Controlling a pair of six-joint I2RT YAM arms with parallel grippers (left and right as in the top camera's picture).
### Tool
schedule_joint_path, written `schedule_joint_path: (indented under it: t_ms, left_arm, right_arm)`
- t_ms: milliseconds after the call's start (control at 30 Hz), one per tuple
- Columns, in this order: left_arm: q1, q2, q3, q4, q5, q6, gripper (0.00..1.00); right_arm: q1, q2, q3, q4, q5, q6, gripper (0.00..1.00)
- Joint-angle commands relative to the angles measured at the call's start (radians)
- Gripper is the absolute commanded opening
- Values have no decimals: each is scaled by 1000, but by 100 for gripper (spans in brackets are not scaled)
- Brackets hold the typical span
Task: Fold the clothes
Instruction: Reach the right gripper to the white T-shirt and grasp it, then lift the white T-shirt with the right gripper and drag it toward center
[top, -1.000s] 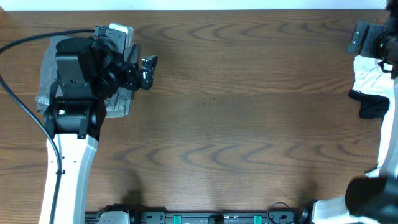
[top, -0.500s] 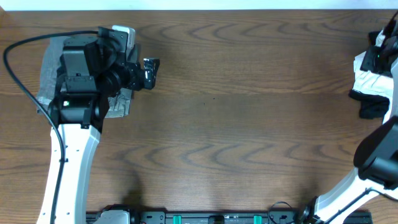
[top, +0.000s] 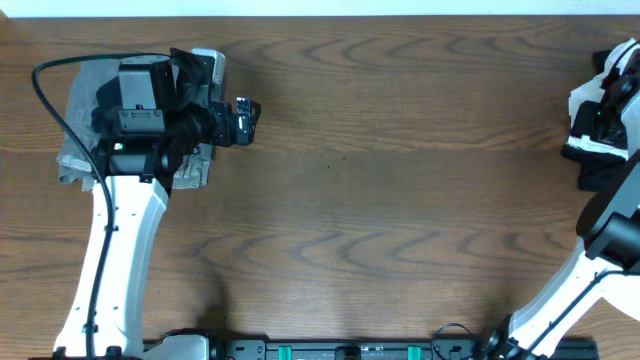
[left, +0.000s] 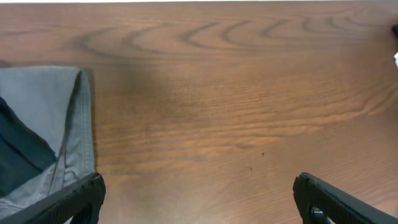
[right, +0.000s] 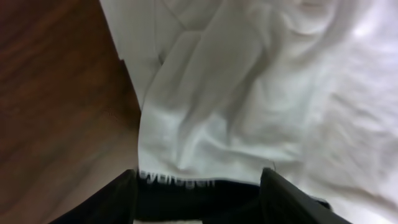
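Observation:
The white T-shirt (top: 582, 102) lies crumpled at the far right edge of the table. In the right wrist view it (right: 249, 93) fills most of the frame, with a black printed band with white text (right: 199, 194) at the bottom. My right gripper (top: 604, 118) is right above the shirt, part open, its two dark fingers (right: 199, 202) partly closed on either side of the black band. My left gripper (top: 246, 118) is open and empty over bare wood at the back left (left: 199, 205).
A folded grey garment (top: 78, 112) lies under my left arm at the back left, and its edge shows in the left wrist view (left: 46, 118). A dark object (top: 600, 172) lies just in front of the white shirt. The brown wooden table (top: 380, 200) spans the view.
My right gripper has moved from the back edge forward and down onto the white shirt. My left arm has shifted slightly to the right, its gripper still open.

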Motion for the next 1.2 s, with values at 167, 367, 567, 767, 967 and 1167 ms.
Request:
schedule_joint_path:
  t_ms: [167,367,567,767,967,1167]
  left_arm:
    - [-4,4,10,-2,7,-6,98]
    - [-4,4,10,-2,7,-6,98]
    - [-4,7,10,-2,7,-6,98]
    - [-4,7,10,-6,7,-6,98]
    - [-4,9,10,-16,7,-6,98]
    - [-4,13,10,-17,7,-6,98]
  right_arm:
    - [10,72,14,57,-10,-15,61]
    - [17,116,14,75,-55,-14,61]
    - [19,139,14,69,-41,-14,40]
    - [20,135,26,66,19,-14,13]
    - [22,109,64,61,18,-14,11]
    - [23,36,111,50,17,-14,7]
